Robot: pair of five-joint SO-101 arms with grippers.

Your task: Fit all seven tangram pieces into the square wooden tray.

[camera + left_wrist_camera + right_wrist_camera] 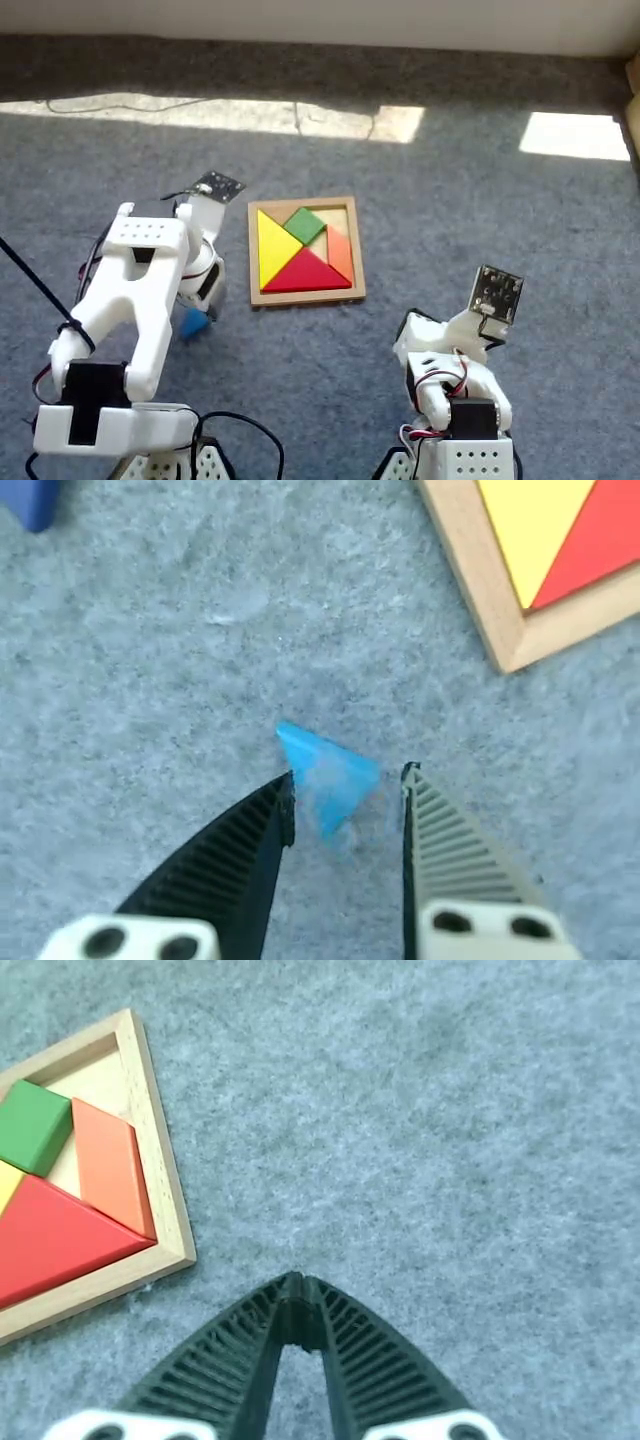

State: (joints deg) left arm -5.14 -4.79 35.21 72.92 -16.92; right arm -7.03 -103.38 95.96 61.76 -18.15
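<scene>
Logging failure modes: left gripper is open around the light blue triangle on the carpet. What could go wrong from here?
1. The left gripper straddles the light blue triangle across what look like slanted edges. Closing could twist it or squeeze it out onto the carpet.
2. The wooden tray shows only small bare gaps beside the green square. A skewed grasp could leave the triangle riding up on its neighbours.

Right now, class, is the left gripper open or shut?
Open: the left gripper has its jaws apart, one either side of the light blue piece.
</scene>
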